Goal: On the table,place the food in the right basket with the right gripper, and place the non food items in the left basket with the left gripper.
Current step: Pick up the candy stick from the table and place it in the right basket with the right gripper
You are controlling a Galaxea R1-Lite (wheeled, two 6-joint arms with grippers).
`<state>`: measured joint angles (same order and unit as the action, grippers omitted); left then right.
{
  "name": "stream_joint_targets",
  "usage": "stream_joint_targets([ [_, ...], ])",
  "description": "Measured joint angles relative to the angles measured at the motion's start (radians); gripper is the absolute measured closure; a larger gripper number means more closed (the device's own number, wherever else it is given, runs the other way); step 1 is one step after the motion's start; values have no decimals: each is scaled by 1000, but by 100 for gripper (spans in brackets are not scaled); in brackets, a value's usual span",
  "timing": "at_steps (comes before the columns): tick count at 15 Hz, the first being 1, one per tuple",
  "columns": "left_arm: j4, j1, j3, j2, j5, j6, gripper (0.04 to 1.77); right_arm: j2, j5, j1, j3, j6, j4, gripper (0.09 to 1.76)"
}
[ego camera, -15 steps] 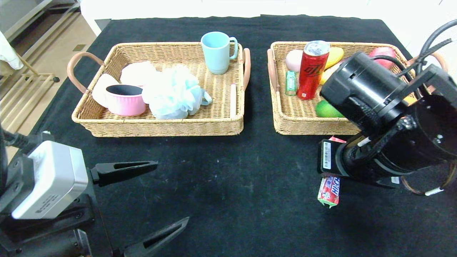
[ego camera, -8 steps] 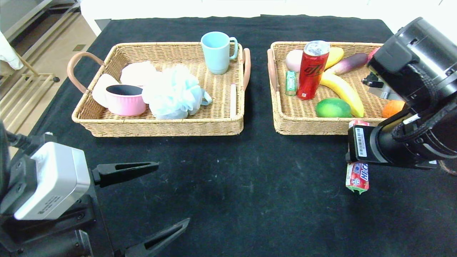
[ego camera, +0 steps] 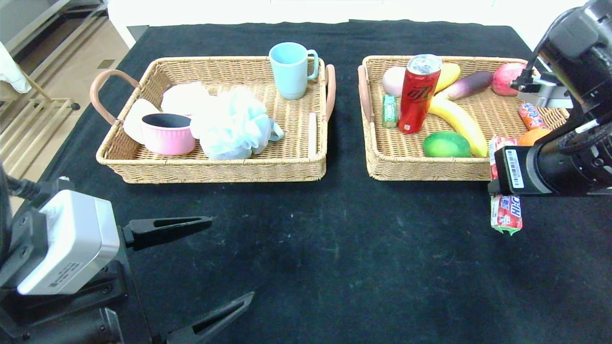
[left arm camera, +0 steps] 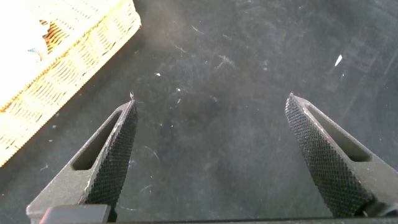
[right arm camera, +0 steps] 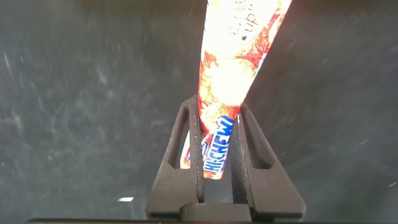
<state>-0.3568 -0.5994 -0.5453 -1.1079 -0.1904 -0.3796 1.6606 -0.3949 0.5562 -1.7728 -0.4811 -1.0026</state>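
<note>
At the right basket's near edge: I hold the candy pack above the bench.
Right pincer: clamped on candy.
Right basket: eleven o'clock.
Left pincer: apart, parked.

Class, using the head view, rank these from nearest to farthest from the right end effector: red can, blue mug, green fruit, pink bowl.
1. green fruit, right basket, front
2. red can, right basket, left part
3. blue mug, left basket, back right corner
4. pink bowl, left basket, far left
</note>
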Motion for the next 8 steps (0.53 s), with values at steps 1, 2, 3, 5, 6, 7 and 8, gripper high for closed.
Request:
stream_joint_targets([
  [1,0,0,0,0,0,0,9,0,1,-16,-21,23,0,150],
  [2,0,0,0,0,0,0,9,3,0,-34,-46,45,0,150],
  [3,1,-1,0,0,-1,0,9,9,0,-54,-70,68,0,150],
  [5,0,-3,2,0,1,-15,9,26,0,-100,-116,103,9,150],
  [6,1,-5,4,0,1,-20,9,36,0,-119,-133,120,16,150],
  [7,1,-7,5,0,2,-22,9,44,-1,-138,-145,147,32,150],
  [8,0,-7,5,0,2,-22,9,51,-1,-156,-151,181,61,150],
])
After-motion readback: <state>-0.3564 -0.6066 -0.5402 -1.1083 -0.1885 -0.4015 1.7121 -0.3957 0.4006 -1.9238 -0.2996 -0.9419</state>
